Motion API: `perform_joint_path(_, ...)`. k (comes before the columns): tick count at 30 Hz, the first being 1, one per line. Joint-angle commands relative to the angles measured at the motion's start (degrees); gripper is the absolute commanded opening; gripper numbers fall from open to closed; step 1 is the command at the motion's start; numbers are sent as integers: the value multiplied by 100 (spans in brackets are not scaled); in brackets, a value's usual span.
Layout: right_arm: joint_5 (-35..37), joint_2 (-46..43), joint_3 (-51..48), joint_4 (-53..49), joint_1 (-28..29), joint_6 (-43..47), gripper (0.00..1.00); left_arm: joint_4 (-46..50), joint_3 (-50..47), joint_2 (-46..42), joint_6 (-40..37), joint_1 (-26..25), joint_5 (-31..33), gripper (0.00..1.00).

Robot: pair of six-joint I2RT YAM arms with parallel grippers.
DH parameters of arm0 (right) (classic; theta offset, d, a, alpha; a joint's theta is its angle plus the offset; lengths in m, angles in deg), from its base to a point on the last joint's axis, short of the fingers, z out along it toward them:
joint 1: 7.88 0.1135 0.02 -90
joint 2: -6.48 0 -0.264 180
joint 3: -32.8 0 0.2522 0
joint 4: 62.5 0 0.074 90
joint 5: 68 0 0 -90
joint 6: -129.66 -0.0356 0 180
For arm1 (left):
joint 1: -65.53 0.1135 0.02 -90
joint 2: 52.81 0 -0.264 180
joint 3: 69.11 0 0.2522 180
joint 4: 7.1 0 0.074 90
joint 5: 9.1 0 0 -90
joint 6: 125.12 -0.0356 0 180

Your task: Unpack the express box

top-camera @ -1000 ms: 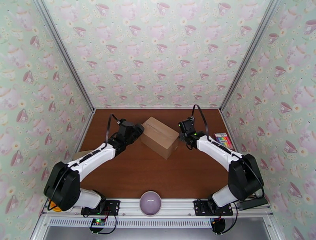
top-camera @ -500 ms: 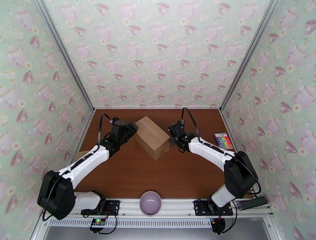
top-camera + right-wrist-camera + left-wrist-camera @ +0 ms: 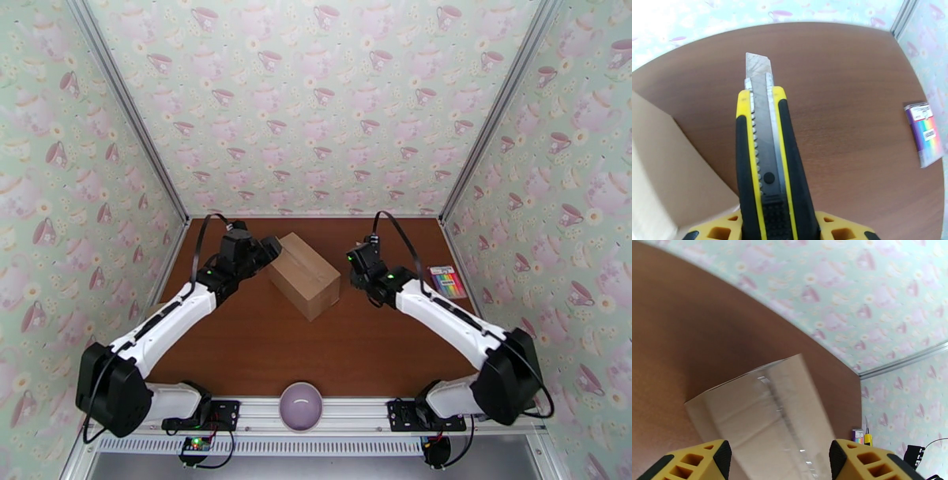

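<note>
The express box (image 3: 304, 274), a plain brown carton with a taped top seam, lies slantwise on the brown table. My left gripper (image 3: 266, 251) stands open at the box's far-left corner; whether it touches the box I cannot tell. In the left wrist view its yellow fingers (image 3: 695, 461) flank the box (image 3: 766, 413) and the clear tape running along the top. My right gripper (image 3: 360, 266) hovers just off the box's right end, shut on a yellow-and-black utility knife (image 3: 764, 158). The blade is extended and points away from the box (image 3: 659, 169), over bare table.
A rainbow-coloured pack (image 3: 447, 281) lies near the right wall, also seen as the pack (image 3: 926, 134) in the right wrist view. A lilac bowl (image 3: 301, 405) sits at the near edge between the arm bases. A small tan piece (image 3: 158, 308) lies by the left wall.
The box has slid a little to the left with both grippers against its ends. The right gripper with the knife has since drawn slightly back from the box.
</note>
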Motion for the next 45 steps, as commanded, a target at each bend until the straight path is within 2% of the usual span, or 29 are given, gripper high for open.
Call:
perform_joint_path(1,272,-355,228,-703,408,352,0,351,215,112,-458,-95,-207,72)
perform_joint_path(11,1166,-1098,193,-1895,1722,27,0,799,860,436,-1068,-250,-154,73)
perform_joint_path(21,1463,-1328,-175,-2413,2734,-497,0,791,979,644,-1126,-360,-257,73)
perform_joint_path(30,1235,-1537,-675,-2175,2816,-758,0,779,988,697,-1104,-370,-313,73)
perform_joint_path(45,1213,-1463,-728,-1741,2812,-607,0,778,1014,772,-1041,-394,-306,73)
